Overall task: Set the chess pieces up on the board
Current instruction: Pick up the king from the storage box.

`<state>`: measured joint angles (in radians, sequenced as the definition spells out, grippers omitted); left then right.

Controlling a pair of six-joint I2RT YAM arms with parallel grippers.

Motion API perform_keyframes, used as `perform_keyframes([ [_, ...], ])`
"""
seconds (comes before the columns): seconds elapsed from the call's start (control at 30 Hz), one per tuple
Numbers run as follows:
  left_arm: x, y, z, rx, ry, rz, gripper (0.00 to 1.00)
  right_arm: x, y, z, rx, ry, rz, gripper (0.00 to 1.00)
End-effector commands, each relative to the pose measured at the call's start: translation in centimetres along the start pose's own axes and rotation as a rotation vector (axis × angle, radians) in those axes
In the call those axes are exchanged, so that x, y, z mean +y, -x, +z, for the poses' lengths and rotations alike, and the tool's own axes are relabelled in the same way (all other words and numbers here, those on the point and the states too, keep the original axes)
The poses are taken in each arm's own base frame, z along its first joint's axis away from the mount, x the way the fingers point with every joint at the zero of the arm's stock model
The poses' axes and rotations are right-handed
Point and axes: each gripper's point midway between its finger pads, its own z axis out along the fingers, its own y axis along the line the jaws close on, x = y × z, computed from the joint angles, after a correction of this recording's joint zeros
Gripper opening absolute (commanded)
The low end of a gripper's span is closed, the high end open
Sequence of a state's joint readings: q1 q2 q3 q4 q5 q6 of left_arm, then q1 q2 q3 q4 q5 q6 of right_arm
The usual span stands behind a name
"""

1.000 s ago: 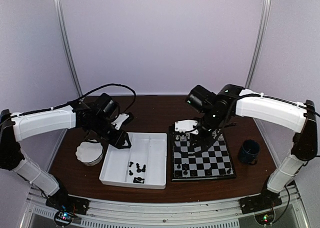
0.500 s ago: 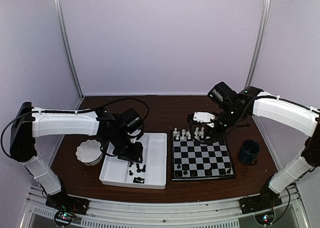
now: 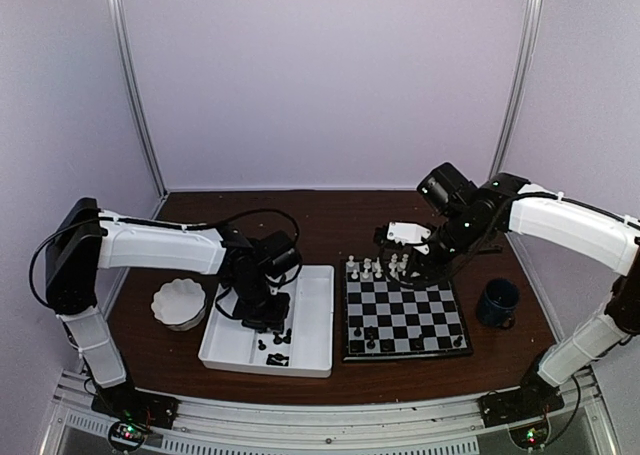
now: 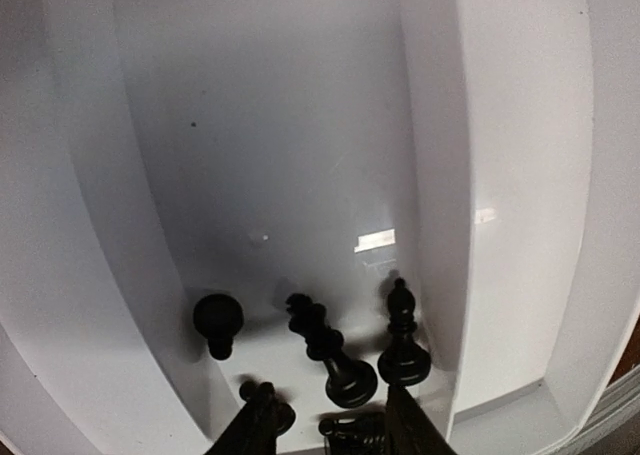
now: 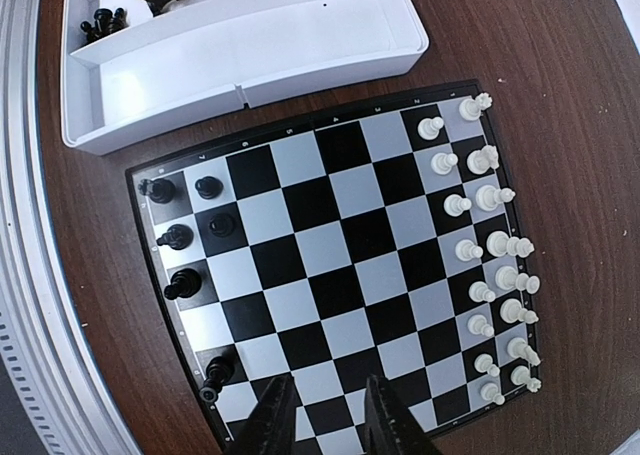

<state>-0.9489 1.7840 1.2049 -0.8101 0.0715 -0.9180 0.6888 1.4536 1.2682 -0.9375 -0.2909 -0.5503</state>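
The small square chessboard (image 5: 330,275), glossy black and pale checks inside a thin dark border, lies on the brown wood-grain table (image 3: 320,215). Turned white chessmen (image 5: 490,245) fill its far two rows, and a few black chessmen (image 5: 180,240) stand at its near edge. The right gripper (image 5: 325,415) hovers above it, jaws partly apart and empty.

The left gripper (image 4: 325,415) dips into the smooth white plastic divided tray (image 4: 520,225). Its half-parted jaws straddle a black piece (image 4: 350,435) among loose black pieces (image 4: 340,360). Whether they pinch it cannot be told.

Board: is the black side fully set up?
No, only a few black pieces stand on the board; more lie in the tray.
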Motion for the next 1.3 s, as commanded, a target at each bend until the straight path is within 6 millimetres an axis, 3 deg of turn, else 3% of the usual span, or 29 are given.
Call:
perform_keyframes([
  [0.0,-0.4,-0.4,0.6,0.024,0.015,-0.012,0.36,-0.1,0.5,-0.6,-0.034,-0.011,0.004,0.26],
  [0.5,0.5,-0.6,2.7,0.05,0.075,0.003,0.26,-0.1,0.4,-0.5,-0.032,-0.012,0.005,0.26],
  [0.93,1.0,-1.9,1.7,0.072,0.143,0.051,0.29,-0.1,0.6,-0.3,-0.029,0.003,0.009,0.26],
  [1.27,0.7,-1.6,2.4,0.068,0.137,0.068,0.2,-0.1,0.4,-0.2,-0.023,0.001,0.008,0.26],
])
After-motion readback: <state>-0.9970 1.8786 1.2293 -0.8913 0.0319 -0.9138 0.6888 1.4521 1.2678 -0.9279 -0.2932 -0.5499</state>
